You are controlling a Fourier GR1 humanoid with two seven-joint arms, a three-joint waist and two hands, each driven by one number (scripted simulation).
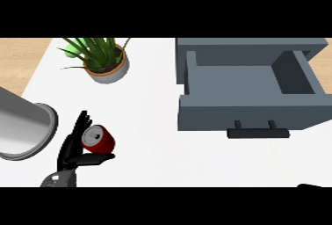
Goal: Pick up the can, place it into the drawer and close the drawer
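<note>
My left hand (pixel 73 147) is black all over, matte, with slim, long fingers (pixel 82 123) and a thicker thumb (pixel 97 158) of the same black. Below it my forearm (pixel 59 179) is glossy grey, rounded, with pale highlights along its curve. At the lower right edge only a small black sliver of my right hand (pixel 310 186) shows, too little to tell more.

We find no readable text, label, brand, number or sign anywhere. The red can (pixel 99 139) at near left shows only a plain silver lid (no lettering we can make out). The grey drawer (pixel 250 94) at far right bears no markings.
</note>
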